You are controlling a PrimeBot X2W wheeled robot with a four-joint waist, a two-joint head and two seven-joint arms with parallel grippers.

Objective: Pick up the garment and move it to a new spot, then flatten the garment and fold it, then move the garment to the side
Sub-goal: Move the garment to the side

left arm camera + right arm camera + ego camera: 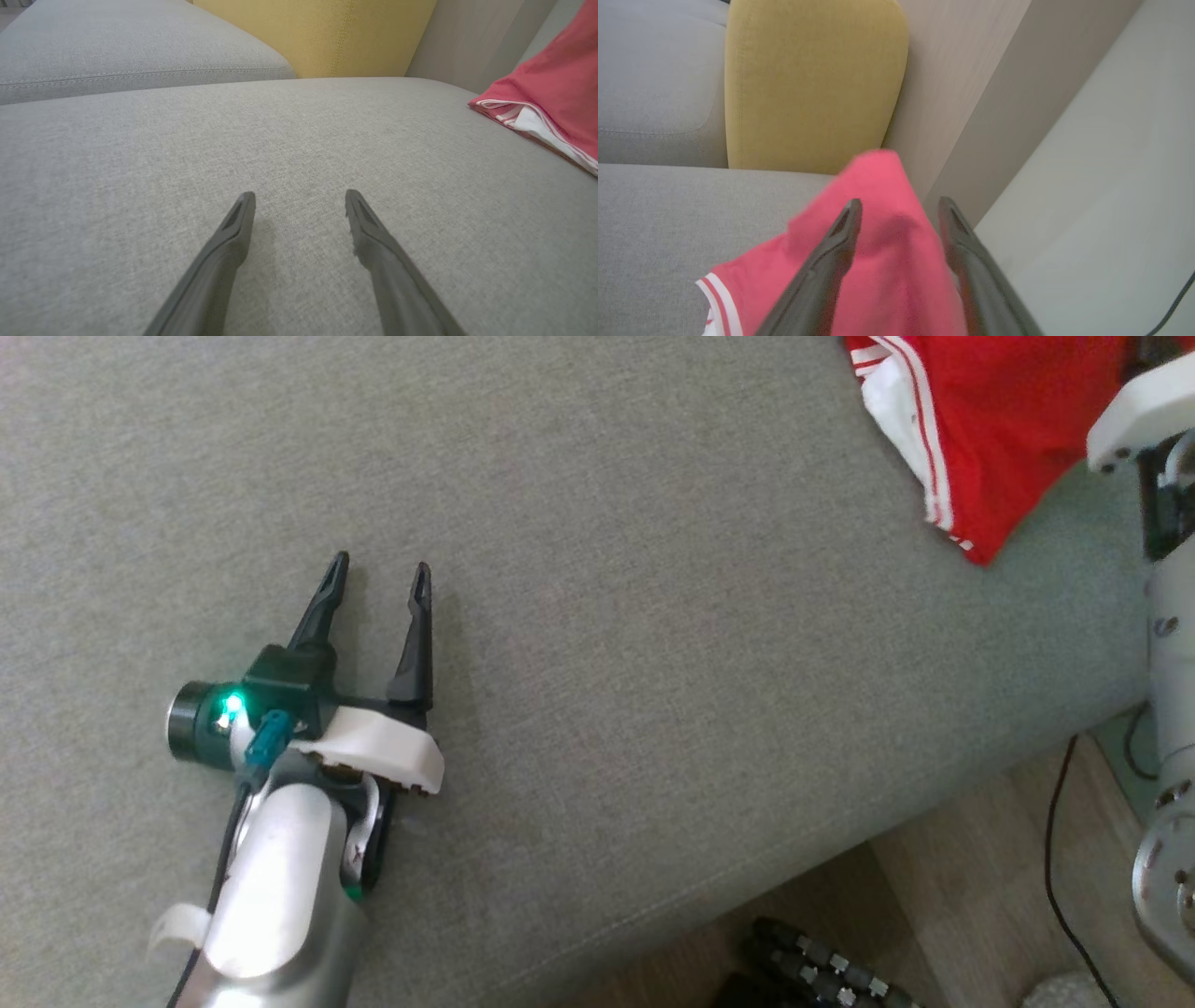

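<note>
The garment (990, 420) is red with white stripes and a white inner layer, bunched at the far right of the grey sofa seat (653, 616). In the right wrist view my right gripper (899, 205) stands open, and the blurred red garment (887, 261) rises in a peak between and beneath its fingers. My left gripper (378, 574) hovers open over bare cushion at the lower left, far from the cloth, with nothing between its fingers. In the left wrist view my left gripper (300, 198) points across the seat, with the garment (551, 102) at the right edge.
A yellow cushion (812, 84) stands against the sofa back behind the garment. The seat's front edge runs diagonally at the lower right, with wood floor (934, 915), a black cable (1055, 859) and a dark ribbed object (812, 961) below it. My right arm (1167, 616) fills the right edge.
</note>
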